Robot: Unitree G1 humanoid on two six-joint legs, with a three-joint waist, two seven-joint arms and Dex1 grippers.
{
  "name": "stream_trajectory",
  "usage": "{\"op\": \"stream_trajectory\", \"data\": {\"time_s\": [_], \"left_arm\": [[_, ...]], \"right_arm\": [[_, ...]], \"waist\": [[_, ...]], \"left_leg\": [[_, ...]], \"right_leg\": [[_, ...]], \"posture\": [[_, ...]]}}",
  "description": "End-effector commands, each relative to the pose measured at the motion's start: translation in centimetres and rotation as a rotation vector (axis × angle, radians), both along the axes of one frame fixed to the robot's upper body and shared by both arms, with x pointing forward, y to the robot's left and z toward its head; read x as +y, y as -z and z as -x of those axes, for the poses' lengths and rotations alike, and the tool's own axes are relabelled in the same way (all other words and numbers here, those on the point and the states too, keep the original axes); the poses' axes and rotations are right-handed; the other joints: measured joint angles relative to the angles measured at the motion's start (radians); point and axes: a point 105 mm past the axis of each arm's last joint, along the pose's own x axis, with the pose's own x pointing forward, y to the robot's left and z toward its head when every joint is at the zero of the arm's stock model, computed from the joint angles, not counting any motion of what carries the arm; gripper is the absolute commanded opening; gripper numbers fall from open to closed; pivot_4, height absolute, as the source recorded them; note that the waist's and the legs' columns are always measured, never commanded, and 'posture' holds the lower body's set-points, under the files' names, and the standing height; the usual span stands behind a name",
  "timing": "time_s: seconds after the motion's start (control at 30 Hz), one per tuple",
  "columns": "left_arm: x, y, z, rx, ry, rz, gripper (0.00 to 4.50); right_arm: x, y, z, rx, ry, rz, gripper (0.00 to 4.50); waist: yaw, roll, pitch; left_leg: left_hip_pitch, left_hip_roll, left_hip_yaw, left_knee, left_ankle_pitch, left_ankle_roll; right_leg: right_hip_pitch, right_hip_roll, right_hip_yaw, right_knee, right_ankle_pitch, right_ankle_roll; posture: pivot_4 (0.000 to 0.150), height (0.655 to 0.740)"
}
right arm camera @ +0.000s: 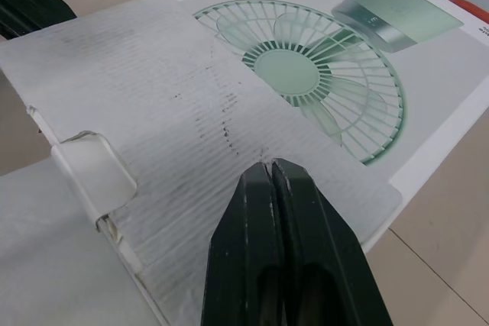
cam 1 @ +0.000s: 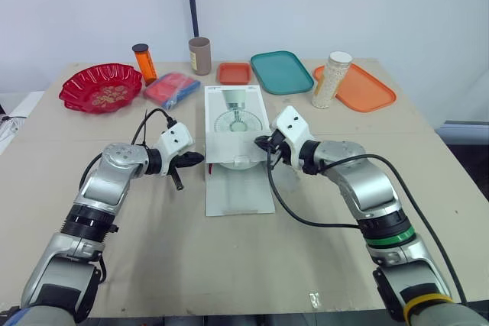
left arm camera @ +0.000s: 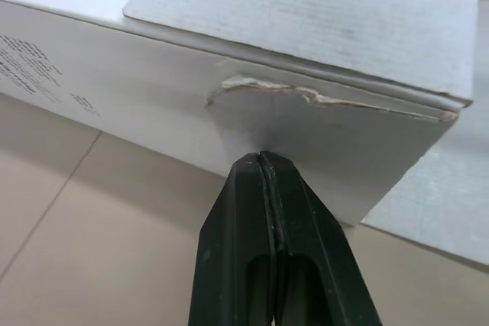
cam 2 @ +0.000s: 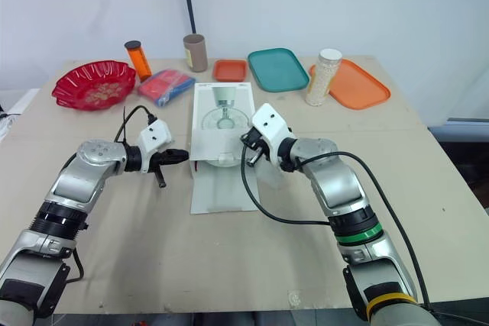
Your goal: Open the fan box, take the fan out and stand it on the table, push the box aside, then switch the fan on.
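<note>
The white fan box [cam 1: 234, 124] lies flat in the middle of the table, a green fan printed on its top [right arm camera: 306, 66]. Its near end is open: a long lid panel [cam 1: 238, 188] lies spread on the table toward me, and a corrugated flap [right arm camera: 153, 112] is folded back over the box top. My left gripper [cam 1: 197, 158] is shut, its tip against the box's left side wall [left arm camera: 153, 89], just under a torn edge. My right gripper [cam 1: 262, 143] is shut, its tip resting on the folded-back flap at the box's right side. The fan itself is hidden.
Along the far edge stand a red bowl [cam 1: 101, 87], an orange bottle [cam 1: 144, 62], a blue-and-red packet [cam 1: 172, 89], a brown cup [cam 1: 199, 56], a small orange tray [cam 1: 234, 72], a teal tray [cam 1: 281, 71], a white-capped jar [cam 1: 332, 79] and an orange tray [cam 1: 359, 88].
</note>
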Motion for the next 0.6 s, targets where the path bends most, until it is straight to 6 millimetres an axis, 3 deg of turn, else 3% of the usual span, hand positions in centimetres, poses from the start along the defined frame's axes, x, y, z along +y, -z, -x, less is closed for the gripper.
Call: {"op": "stream_trajectory", "data": {"time_s": [0.03,0.33,0.6], "left_arm": [[-0.6,-1.4,0.4,-0.054,0.026,0.026,0.0],[0.1,-2.2,0.9,-0.069,0.025,0.046,0.0],[1.1,-1.7,3.9,-0.007,0.137,0.032,0.0]], "right_arm": [[0.0,1.4,0.4,0.057,0.004,0.009,0.06],[0.0,1.4,0.4,0.059,-0.004,0.017,0.06],[-0.1,0.4,0.7,0.031,-0.018,0.02,0.06]], "waist": [[0.001,0.0,0.0],[0.001,0.0,0.0],[0.001,0.0,0.0]], "left_leg": [[0.0,0.0,0.0,0.0,0.0,0.0],[0.0,0.0,0.0,0.0,0.0,0.0],[0.0,0.0,0.0,0.0,0.0,0.0]], "right_leg": [[0.0,0.0,0.0,0.0,0.0,0.0],[0.0,0.0,0.0,0.0,0.0,0.0],[0.0,0.0,0.0,0.0,0.0,0.0]], "posture": [[0.15,0.74],[0.15,0.74],[0.15,0.74]]}}
